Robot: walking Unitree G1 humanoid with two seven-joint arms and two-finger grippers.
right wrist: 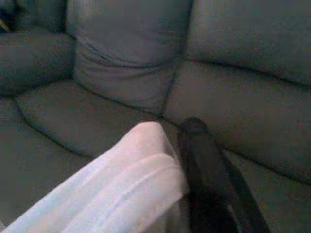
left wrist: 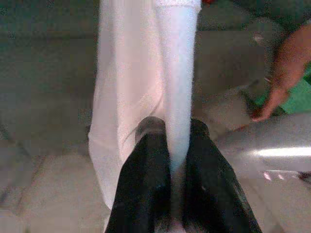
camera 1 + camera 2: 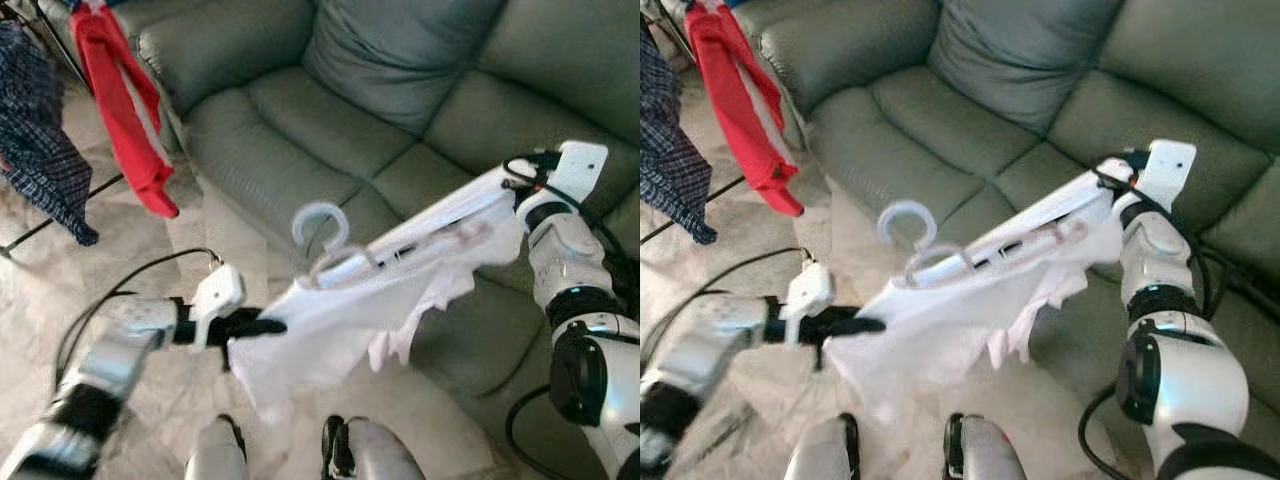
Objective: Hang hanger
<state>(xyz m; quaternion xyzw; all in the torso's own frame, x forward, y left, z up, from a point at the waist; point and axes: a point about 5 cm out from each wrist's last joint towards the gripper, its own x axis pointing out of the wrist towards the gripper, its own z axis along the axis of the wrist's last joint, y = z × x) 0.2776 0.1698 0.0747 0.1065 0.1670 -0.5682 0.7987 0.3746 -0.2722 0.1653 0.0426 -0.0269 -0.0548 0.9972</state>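
Soft, even daylight fills both eye views, with no hard shadows. The left arm is smeared by motion blur, and the white cloth is washed out to near glare. The left wrist view is soft, its black fingers out of focus. The right wrist view is dim and hazy, the sofa murky.

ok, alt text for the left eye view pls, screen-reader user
Two robot grippers hold a white garment on a white hanger in front of a grey-green sofa: the left gripper pinches the cloth's edge, the right gripper is at the far end. A red garment and a dark checked one hang at upper left.
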